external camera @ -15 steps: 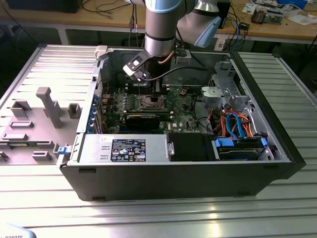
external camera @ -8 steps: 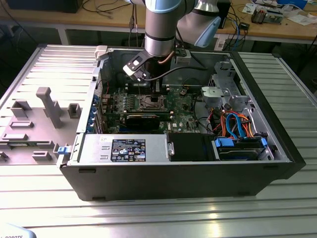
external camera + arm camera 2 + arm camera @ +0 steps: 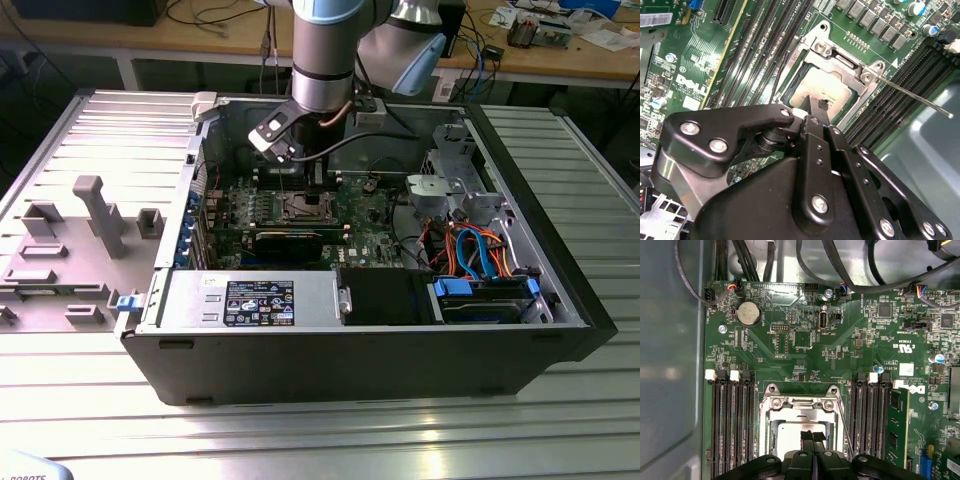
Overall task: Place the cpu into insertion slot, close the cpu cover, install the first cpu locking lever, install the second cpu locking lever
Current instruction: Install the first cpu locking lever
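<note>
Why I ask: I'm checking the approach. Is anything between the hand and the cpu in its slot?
Nothing visible does. In both wrist views the hand hangs directly over the cpu, which lies flat in the insertion slot, with nothing between them. The thin metal lever juts out sideways, clear of the hand.

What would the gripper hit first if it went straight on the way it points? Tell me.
The silvery chip right under it: the gripper points at the chip's flat top. Whether the two touch I cannot tell.
</note>
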### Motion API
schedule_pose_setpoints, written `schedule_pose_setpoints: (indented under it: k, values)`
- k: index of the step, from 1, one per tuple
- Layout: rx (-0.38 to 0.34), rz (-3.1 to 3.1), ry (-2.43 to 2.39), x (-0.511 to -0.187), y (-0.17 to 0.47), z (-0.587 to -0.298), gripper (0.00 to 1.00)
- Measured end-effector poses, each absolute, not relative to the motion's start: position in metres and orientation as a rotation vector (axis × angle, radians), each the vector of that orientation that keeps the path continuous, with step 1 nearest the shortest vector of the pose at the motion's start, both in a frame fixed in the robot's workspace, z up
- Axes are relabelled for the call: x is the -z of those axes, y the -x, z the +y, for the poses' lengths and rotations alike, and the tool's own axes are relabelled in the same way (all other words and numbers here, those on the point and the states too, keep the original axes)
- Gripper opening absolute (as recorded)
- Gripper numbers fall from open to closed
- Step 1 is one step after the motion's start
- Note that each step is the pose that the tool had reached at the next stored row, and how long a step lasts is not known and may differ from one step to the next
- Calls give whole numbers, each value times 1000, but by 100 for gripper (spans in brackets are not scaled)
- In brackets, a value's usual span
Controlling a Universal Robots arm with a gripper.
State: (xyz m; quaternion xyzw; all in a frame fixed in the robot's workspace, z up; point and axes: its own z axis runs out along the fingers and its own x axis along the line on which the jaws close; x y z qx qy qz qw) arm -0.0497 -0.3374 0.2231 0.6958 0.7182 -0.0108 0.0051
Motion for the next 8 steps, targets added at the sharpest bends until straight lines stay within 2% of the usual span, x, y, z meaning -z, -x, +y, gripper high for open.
schedule_pose_setpoints:
  k: [8]
  values:
    - [34, 2249, -2179, -254, 50, -337, 11]
